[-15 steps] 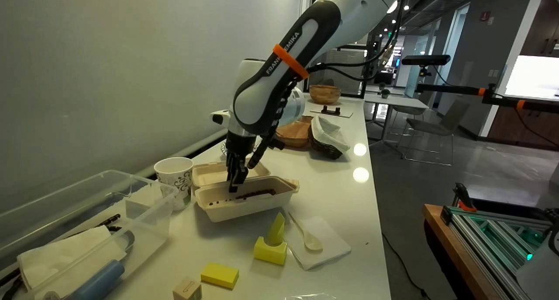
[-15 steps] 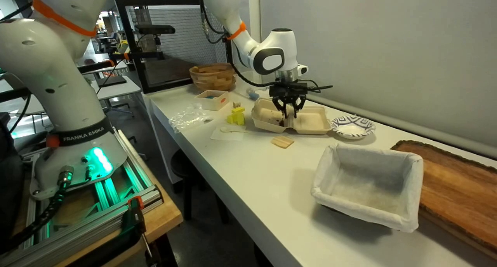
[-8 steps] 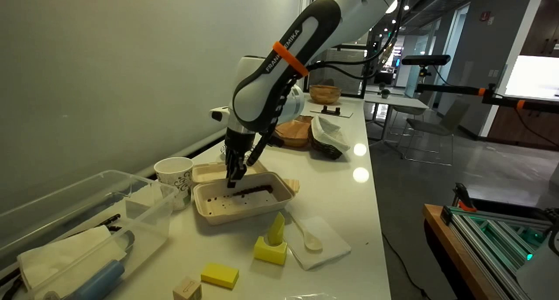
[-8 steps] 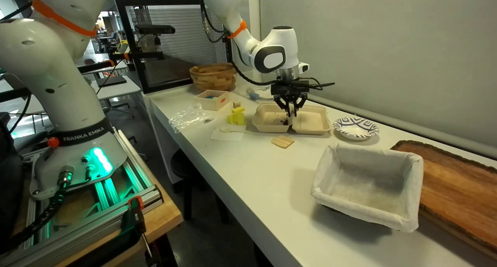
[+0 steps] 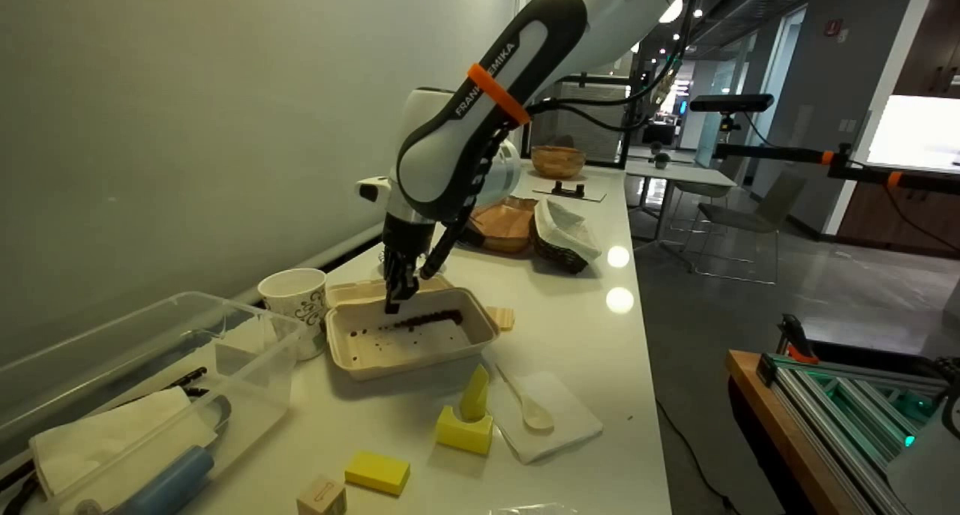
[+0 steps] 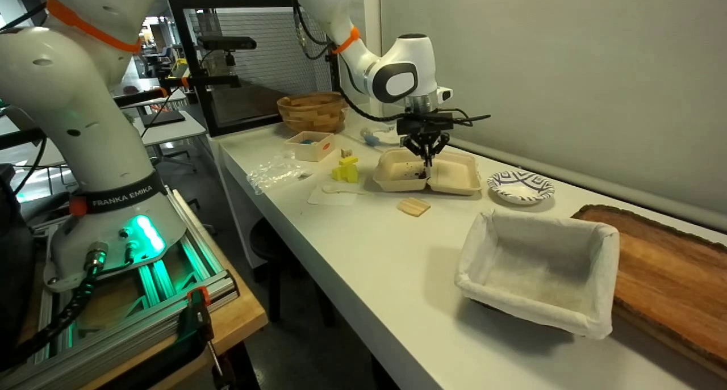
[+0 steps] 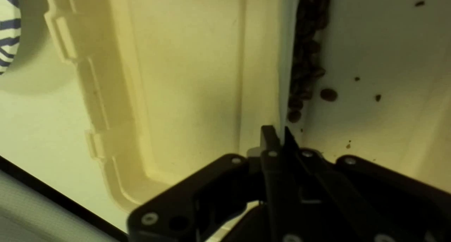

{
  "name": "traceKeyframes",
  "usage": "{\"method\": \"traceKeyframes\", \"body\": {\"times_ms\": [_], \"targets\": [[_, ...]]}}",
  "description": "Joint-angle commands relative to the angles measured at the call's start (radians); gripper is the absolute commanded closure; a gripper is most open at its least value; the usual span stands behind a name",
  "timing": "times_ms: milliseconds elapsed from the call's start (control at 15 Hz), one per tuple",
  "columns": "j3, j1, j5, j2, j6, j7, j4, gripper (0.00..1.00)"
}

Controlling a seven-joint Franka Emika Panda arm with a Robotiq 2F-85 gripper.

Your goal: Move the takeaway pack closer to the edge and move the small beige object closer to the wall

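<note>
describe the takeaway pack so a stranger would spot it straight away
Along the pale grey wall runs a white countertop. There, the gripper pinches the takeaway pack along its middle. Unlike the patterned bowl beside it, the pack is plain cream-beige, spread open in two halves, dark bits in one.

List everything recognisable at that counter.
Rectangular takeaway pack: one, beige, near wall
Beanlike bits: many, brown, inside pack
Wooden tile: one, beige, beside pack
Patterned cup: one, white, beside pack
Plastic bin: one, clear, near wall
Square napkin: one, white, near edge
Spoon: one, cream, on napkin
Chunky blocks: three, yellow, near napkin
Wooden cube: one, tan, near blocks
Round bowl: one, blue-white, near wall
Wooden board: one, brown, near wall
White-lined basket: one, dark, near board
Crumpled wrap: one, clear, near edge
Small box: one, beige, near wrap
Woven basket, wooden bowl: one each, brown, opposite ends
Arm: one, white, overhead
Claw: one, black, gripping pack
</note>
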Motion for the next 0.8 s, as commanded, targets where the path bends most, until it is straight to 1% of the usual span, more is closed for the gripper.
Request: {"method": "traceKeyframes", "body": {"times_ms": [0,267,733], "targets": [[-0.033,0.033,-0.03,-0.027,-0.039,0.058,-0.026,1.0],[-0.052,0.051,-0.025,-0.074,-0.093,0.122,-0.06,0.99],[-0.075,0.037,-0.007,-0.193,-0.155,0.229,-0.177,0.99]]}}
